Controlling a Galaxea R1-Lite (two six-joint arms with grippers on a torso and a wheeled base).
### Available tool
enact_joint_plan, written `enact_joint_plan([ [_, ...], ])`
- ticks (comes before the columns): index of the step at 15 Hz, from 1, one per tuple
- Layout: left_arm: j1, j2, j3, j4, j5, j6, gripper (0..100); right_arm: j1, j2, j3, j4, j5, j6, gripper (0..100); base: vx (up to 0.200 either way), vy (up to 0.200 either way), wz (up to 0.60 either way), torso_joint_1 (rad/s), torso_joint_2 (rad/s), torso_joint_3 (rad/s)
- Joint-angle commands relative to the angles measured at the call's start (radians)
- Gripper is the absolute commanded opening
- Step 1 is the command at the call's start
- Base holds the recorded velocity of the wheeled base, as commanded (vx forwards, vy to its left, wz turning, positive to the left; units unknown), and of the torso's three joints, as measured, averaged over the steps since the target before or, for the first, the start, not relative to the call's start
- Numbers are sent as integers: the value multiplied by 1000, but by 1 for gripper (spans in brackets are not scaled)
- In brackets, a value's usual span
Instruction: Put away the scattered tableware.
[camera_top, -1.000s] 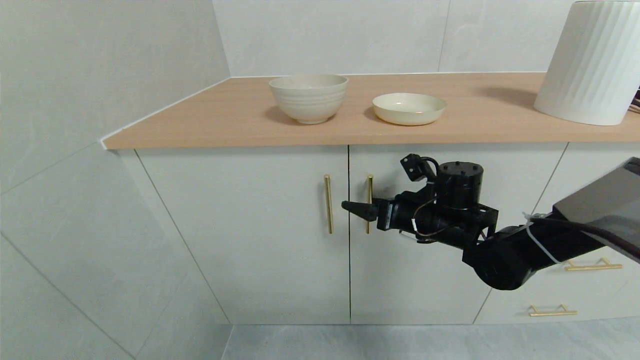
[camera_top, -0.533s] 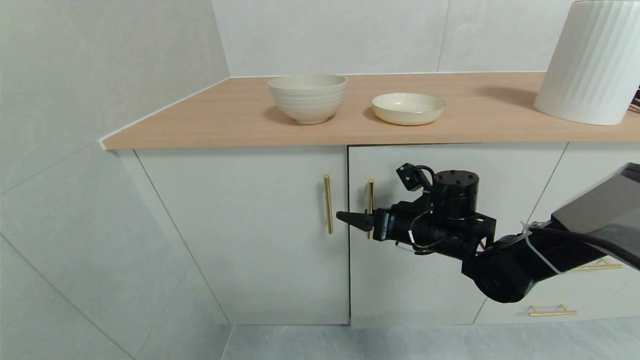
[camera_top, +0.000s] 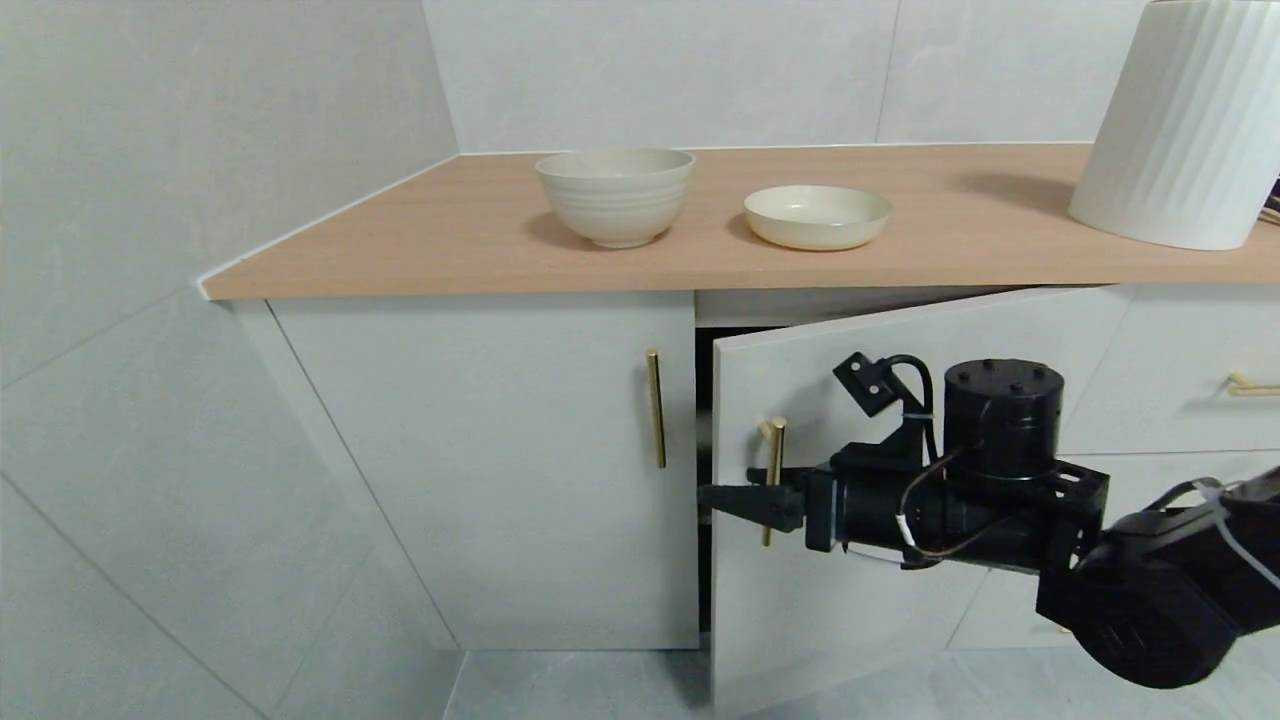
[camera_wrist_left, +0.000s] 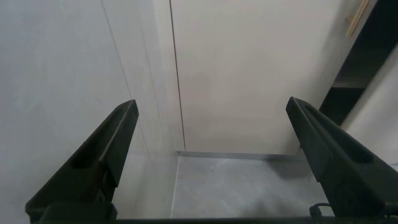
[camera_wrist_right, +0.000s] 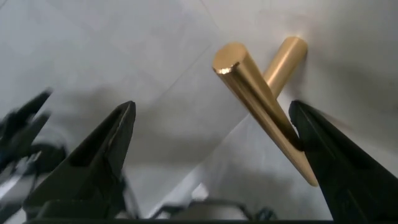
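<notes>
My right gripper (camera_top: 712, 493) has its fingers (camera_wrist_right: 323, 162) spread, not clamped, with the brass handle (camera_top: 774, 450) between them and lying against one of them (a hook, I judge, enough to drag a light door). That right-hand cabinet door (camera_top: 800, 600) stands ajar, with a dark gap at its left edge. My left gripper (camera_wrist_left: 211, 102) hangs spread and empty, low before the closed left door (camera_top: 480, 460). On the countertop (camera_top: 950, 250) the bowl (camera_top: 615, 195) and shallow dish (camera_top: 817, 215) sit side by side, apart, not yet stowed

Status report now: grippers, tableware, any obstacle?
Left gripper open, empty. Right gripper open around the door handle, cabinet door ajar. Bowl and dish on countertop, apart. No obstacle seen.
</notes>
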Motion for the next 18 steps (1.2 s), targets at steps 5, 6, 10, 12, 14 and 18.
enact_joint_plan([
  [5,0,0,0,0,0,0,100,24,-185,259,-80,98,-27,100,0,0,0,0,0,0],
  [6,0,0,0,0,0,0,100,35,-208,284,-80,112,-24,100,0,0,0,0,0,0],
  [10,0,0,0,0,0,3,100,87,-263,348,-80,147,-25,100,0,0,0,0,0,0],
  [12,0,0,0,0,-1,18,100,88,-266,373,-80,147,-27,100,0,0,0,0,0,0],
  [14,0,0,0,1,-1,33,100,88,-265,382,-80,149,-27,100,0,0,0,0,0,0],
  [18,-10,44,-147,9,-103,64,100,88,-269,402,-81,149,-28,100,0,0,0,0,0,0],
])
